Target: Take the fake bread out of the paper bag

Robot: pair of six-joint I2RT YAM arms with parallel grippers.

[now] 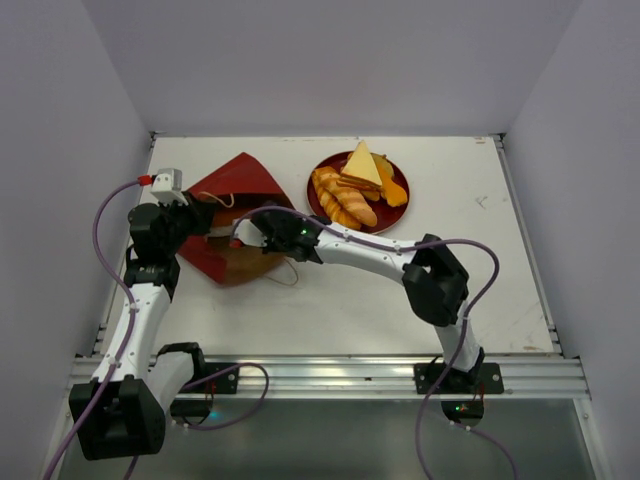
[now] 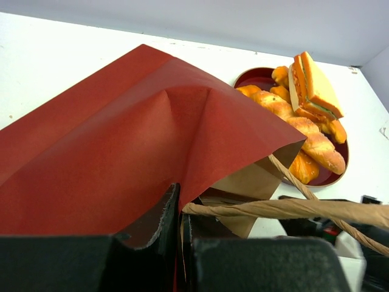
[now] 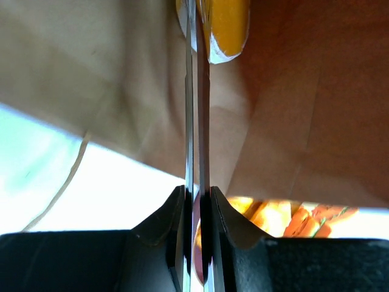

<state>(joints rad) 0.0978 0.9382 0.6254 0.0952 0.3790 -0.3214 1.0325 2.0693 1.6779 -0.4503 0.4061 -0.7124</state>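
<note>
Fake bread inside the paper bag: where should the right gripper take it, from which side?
Probably best to grip the fake bread by its rounded yellow end, the only part showing, with the right gripper coming in through the open mouth of the paper bag, which faces that arm; paper walls close off the other sides.

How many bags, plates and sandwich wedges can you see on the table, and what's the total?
paper bag: 1
plate: 1
sandwich wedge: 1
Total: 3
</note>
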